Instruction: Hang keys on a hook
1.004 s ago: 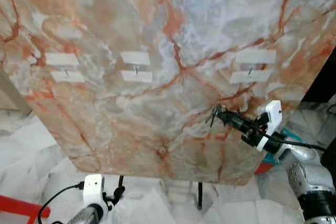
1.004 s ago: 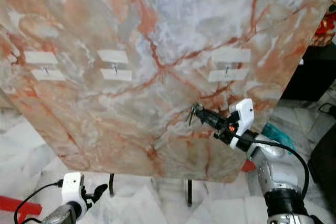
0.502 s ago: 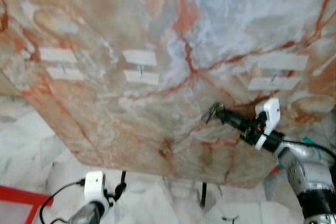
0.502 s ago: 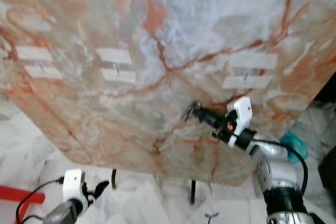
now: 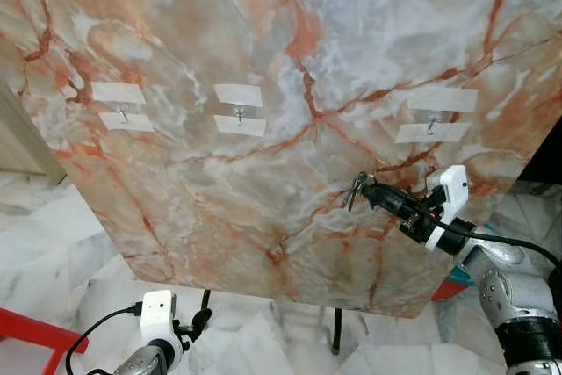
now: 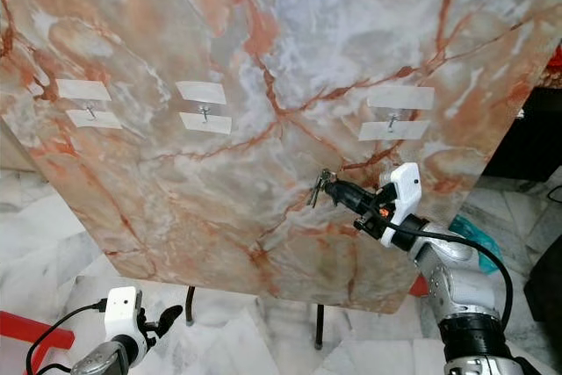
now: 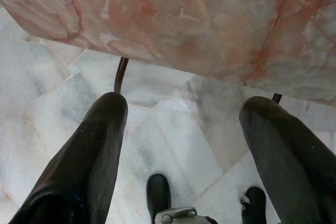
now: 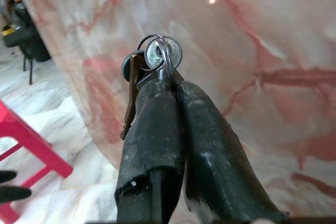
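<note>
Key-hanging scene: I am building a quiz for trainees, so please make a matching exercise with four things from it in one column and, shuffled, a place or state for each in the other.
Column one:
1. keys
2. right pincer
3. left pincer
4. rightmost hook

Column two:
A. open, low over the marble floor
B. bare, between two white strips on the marble board
C. shut, raised in front of the board
D. pinched between black fingertips, below the hooks

Pairs: 1-D, 2-C, 3-A, 4-B
</note>
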You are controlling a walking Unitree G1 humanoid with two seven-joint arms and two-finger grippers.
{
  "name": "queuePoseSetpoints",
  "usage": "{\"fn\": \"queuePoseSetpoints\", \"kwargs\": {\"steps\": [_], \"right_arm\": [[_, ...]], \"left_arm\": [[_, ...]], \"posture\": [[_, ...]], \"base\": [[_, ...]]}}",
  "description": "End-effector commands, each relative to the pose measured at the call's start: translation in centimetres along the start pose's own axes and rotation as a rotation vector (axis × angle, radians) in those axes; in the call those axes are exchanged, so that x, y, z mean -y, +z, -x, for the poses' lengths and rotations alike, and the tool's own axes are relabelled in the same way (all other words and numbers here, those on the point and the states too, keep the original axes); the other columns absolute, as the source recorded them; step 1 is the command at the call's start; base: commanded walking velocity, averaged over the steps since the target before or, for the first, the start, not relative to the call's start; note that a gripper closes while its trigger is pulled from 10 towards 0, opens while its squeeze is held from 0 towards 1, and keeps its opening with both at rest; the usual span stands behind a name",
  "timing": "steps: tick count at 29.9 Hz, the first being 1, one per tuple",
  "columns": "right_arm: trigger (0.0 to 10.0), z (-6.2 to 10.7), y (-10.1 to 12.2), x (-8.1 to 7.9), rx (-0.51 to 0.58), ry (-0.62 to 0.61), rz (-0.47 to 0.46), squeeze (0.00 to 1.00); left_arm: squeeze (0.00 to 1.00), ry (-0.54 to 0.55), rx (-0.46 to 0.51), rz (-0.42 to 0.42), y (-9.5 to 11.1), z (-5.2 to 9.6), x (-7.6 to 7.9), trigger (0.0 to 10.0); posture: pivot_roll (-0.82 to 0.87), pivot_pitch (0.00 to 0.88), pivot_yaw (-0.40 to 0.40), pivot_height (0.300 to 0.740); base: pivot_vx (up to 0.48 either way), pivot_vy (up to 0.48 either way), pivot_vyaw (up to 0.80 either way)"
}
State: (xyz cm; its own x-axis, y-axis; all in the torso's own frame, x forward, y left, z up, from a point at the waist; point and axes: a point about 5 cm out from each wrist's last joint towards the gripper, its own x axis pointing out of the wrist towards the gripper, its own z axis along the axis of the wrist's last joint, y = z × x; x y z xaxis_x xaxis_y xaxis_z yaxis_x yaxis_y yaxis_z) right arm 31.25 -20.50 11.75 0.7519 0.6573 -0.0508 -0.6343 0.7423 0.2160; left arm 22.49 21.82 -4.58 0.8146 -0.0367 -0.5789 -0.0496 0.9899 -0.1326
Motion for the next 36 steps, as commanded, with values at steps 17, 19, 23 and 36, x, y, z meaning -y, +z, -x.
{"fn": "queuePoseSetpoints", "kwargs": {"steps": [17,19,23,36], "right_arm": [[10.0,-0.3,0.8,-0.5,0.043,0.021,0.031,0.00],[10.0,-0.4,0.8,-0.5,0.040,0.024,0.029,0.00],[10.0,-0.6,0.9,-0.5,0.040,0.026,0.027,0.00],[10.0,-1.6,2.0,0.1,0.046,0.024,0.033,0.00]], "left_arm": [[0.00,0.000,-0.015,0.017,-0.4,0.2,-0.2,10.0],[0.00,-0.001,-0.016,0.016,-0.4,0.2,-0.2,10.0],[0.00,-0.003,-0.018,0.012,-0.5,0.2,-0.1,10.0],[0.00,-0.009,-0.017,0.008,-0.4,0.1,0.0,10.0]], "posture": [[0.05,0.060,0.030,0.740],[0.05,0.060,0.029,0.740],[0.05,0.057,0.030,0.740],[0.05,0.052,0.029,0.740]], "base": [[0.000,0.000,-0.37],[0.000,0.000,-0.69],[0.000,0.000,-0.47],[0.000,0.000,0.00]]}}
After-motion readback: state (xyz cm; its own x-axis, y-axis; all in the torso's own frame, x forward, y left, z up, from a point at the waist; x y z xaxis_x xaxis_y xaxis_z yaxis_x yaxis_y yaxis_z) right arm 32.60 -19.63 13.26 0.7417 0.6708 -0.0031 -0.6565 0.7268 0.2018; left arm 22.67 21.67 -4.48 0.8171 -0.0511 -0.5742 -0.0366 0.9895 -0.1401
